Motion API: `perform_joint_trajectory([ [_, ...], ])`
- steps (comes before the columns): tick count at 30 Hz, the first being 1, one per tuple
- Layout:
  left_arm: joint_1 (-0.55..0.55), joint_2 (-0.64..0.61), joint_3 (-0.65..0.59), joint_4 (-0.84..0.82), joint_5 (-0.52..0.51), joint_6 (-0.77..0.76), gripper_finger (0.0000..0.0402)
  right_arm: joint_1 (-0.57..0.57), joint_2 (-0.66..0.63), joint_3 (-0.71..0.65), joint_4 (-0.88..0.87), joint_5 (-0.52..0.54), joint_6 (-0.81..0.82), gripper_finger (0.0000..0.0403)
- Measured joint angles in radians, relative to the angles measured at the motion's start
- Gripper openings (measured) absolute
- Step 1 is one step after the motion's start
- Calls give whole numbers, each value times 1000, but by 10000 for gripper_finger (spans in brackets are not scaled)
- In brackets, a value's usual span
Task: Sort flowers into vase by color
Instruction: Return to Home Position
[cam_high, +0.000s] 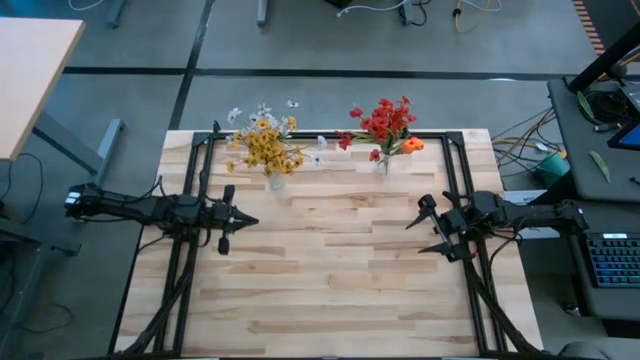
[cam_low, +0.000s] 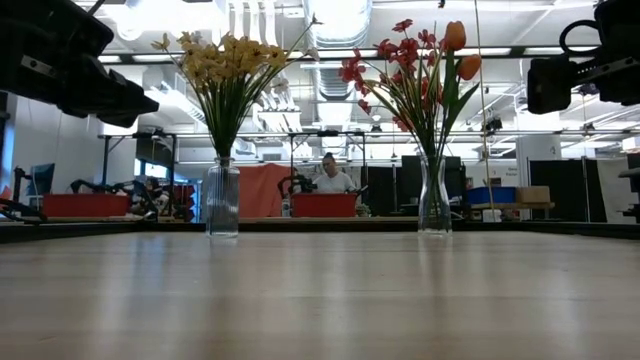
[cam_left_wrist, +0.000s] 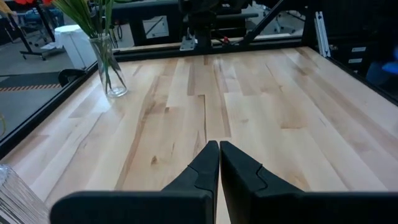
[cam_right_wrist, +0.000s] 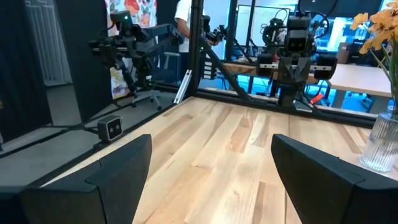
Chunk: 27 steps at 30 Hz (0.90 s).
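Two vases (cam_low: 222, 205) at twelve o'clock are holding the flowers (cam_high: 268, 148). The left claw (cam_high: 247, 221), closed and empty, is hovering at nine, the right claw (cam_high: 415, 228), open, at three. Only homing seems remaining.

Yellow flowers (cam_high: 265, 148) upright in left vase (cam_high: 276, 181), red flowers (cam_high: 385, 120) in right vase (cam_high: 384, 166)

Pale wood table (cam_high: 330, 280), matt; clear glass vases (cam_low: 222, 200)

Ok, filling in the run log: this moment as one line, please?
left gripper shut, empty | right gripper open, empty | yellow flowers in left vase | red flowers, orange tulip in right vase
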Motion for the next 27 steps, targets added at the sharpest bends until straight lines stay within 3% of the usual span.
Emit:
perform_joint_trajectory([
  [27,0,59,0,0,0,0,0,0,0,0,0,3,1,322],
])
